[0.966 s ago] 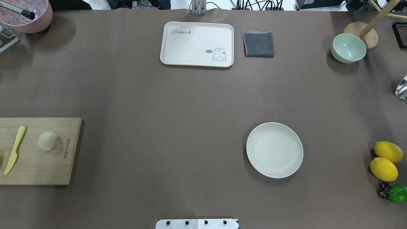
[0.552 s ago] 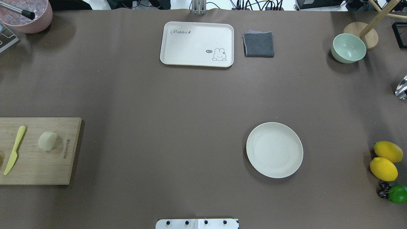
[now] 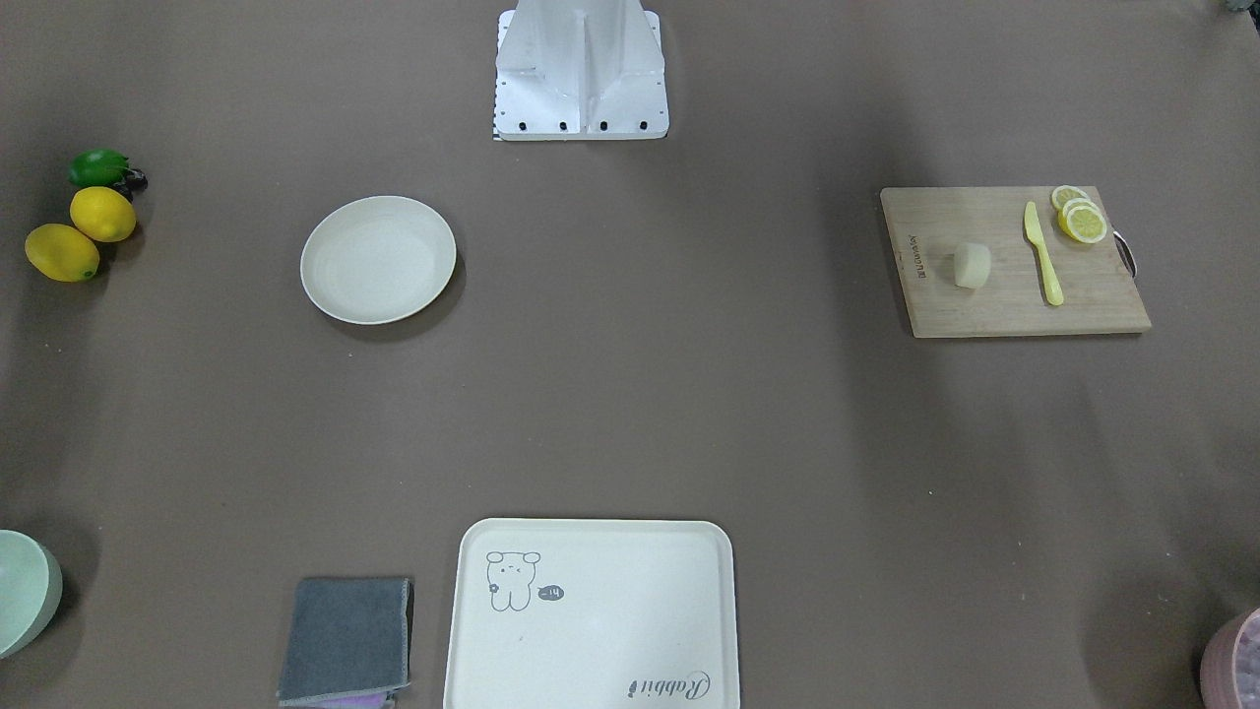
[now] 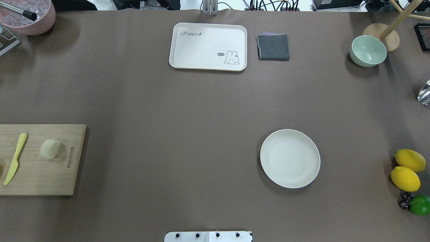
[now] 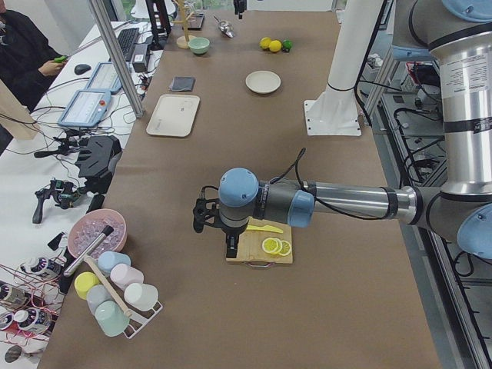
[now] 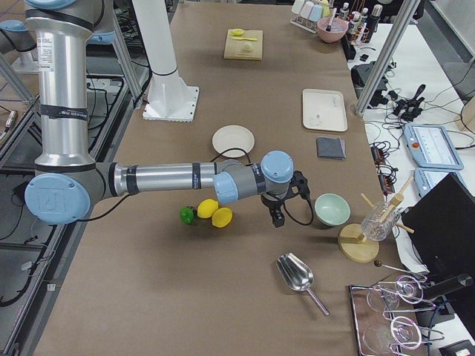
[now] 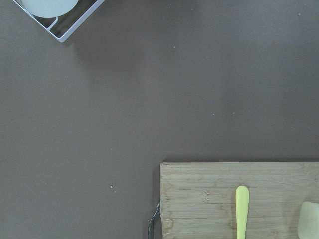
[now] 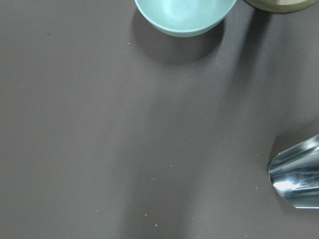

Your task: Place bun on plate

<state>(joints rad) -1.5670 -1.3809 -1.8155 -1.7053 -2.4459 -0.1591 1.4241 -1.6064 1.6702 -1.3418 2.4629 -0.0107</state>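
The bun [image 4: 50,149] is a small pale lump lying on a wooden cutting board [image 4: 40,174] at the table's left edge; it also shows as the bun [image 3: 972,266] and at the left wrist view's lower right edge as the bun [image 7: 309,219]. The round off-white plate [image 4: 290,158] sits bare on the right half, also seen as the plate [image 3: 378,259]. My left gripper [image 5: 231,247] hangs over the board's outer end, apart from the bun. My right gripper [image 6: 276,215] hovers beside the lemons, past the plate. I cannot tell whether either is open or shut.
A yellow knife [image 4: 15,158] and lemon slices [image 3: 1080,217] share the board. A rabbit tray [image 4: 208,46], grey cloth [image 4: 273,46] and green bowl [image 4: 368,50] line the far side. Two lemons [image 4: 406,169] and a lime lie right. A metal scoop [image 8: 296,172] lies nearby.
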